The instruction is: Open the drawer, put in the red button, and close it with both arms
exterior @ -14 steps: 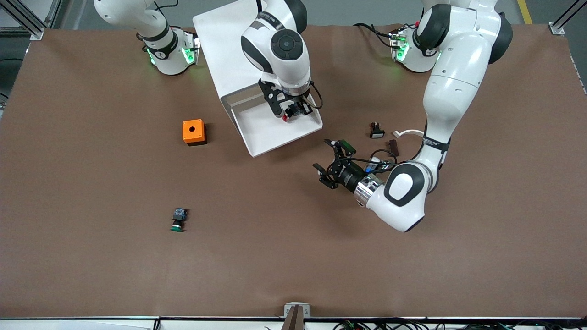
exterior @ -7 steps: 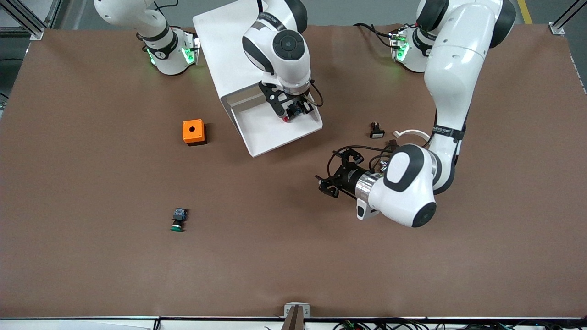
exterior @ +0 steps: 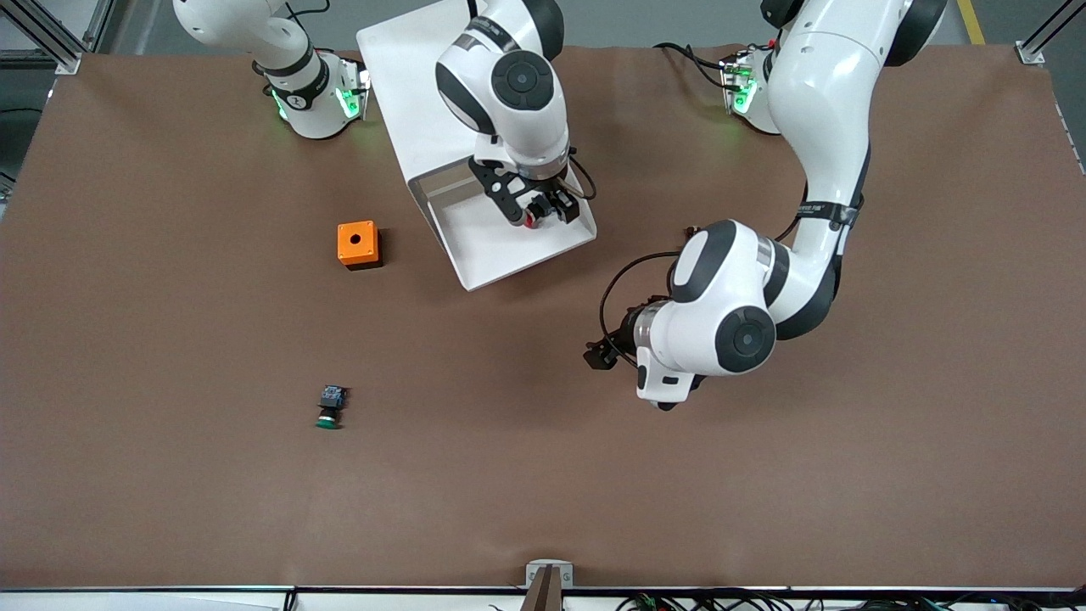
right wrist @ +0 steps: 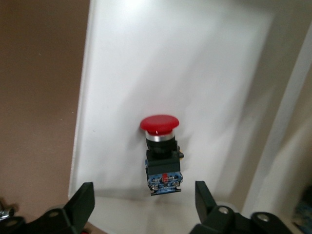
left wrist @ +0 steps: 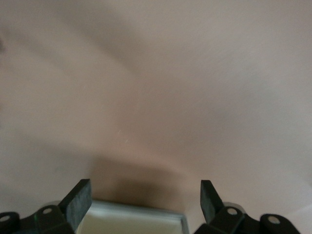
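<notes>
Red button point(right wrist: 160, 146), we count one, lying in one open white drawer point(exterior: 475, 255), right end effector point(exterior: 538, 212) spread wide above it, holding nothing, left end effector point(left wrist: 145, 201) wide apart over bare desk point(exterior: 170, 475), empty, one green button point(exterior: 329, 407), one orange box point(exterior: 357, 243).

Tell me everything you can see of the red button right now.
The red button has a round, glossy red mushroom cap, a silver collar under it and a blocky black body ending in a blue and red contact block. It lies on its side on the floor of the open white drawer. The right tool hangs just above it with its fingers spread wide on either side, not touching it. Nothing but the drawer floor touches it.
</notes>
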